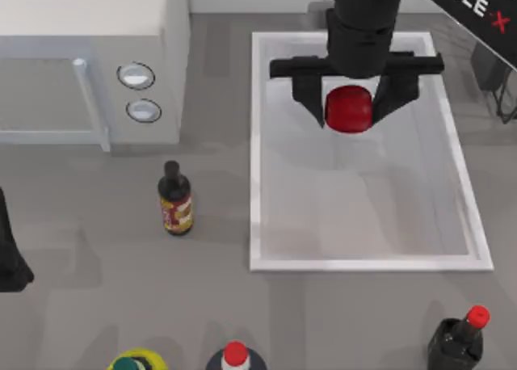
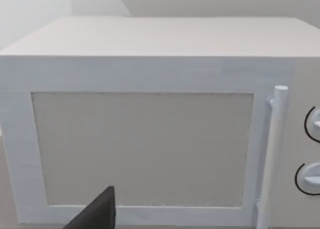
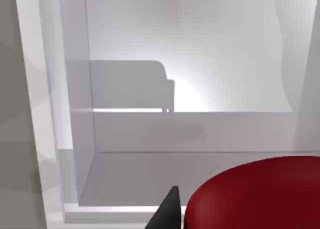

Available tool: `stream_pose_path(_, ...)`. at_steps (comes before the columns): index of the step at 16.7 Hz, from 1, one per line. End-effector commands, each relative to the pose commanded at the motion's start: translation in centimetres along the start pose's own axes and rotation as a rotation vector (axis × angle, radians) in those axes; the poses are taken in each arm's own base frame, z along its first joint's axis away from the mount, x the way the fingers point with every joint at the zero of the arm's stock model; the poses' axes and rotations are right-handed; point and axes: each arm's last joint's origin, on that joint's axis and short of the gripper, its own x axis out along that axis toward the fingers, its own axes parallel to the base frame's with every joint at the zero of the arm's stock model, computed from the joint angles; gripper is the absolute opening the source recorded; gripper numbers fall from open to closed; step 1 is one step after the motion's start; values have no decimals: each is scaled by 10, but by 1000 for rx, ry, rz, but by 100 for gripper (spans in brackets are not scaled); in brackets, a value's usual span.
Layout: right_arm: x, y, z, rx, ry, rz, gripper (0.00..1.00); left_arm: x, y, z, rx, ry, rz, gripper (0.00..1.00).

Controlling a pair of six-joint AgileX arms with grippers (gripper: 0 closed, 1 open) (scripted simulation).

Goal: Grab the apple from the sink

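Note:
The red apple (image 1: 349,107) is in the far half of the white sink (image 1: 255,184), right of the table's middle. My right gripper (image 1: 349,113) reaches in from the far side, and its black fingers (image 1: 309,99) press the apple from both sides, shut on it. The right wrist view has the apple (image 3: 260,196) close up beside one dark finger (image 3: 167,214), with the sink's inner wall (image 3: 75,114) and floor behind. My left arm (image 1: 10,253) is parked at the table's left edge. Its wrist view faces the microwave door (image 2: 142,149).
A white microwave (image 1: 89,63) with two round knobs fills the far left. A dark sauce bottle (image 1: 174,199) stands between it and the sink. Along the front edge stand a red-capped bottle (image 1: 235,355), a yellow-topped one (image 1: 137,360) and a black red-capped bottle (image 1: 457,338).

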Motion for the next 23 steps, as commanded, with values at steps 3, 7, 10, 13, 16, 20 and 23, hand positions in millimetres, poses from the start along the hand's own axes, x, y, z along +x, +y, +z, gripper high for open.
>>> stream_pose_path(3,-36,-8,-9,0,-18,10,0,0,0,0,0,0,0,100)
stream_pose_path(7,-42,-9,-11,0,-22,13,0,0,0,0,0,0,0,100)
stream_pose_path(10,-43,-13,-10,-2,-24,15,0,0,0,0,0,0,0,100)
stream_pose_path(13,-46,-50,-1,0,-31,17,0,0,0,0,0,0,0,100)
stream_pose_path(16,-41,-108,4,1,-7,8,0,0,0,0,0,0,0,100)
stream_pose_path(20,-27,-192,-9,5,39,5,0,0,0,0,0,0,0,100)
stream_pose_path(23,-25,-235,-24,7,32,11,0,0,0,0,0,0,0,100)
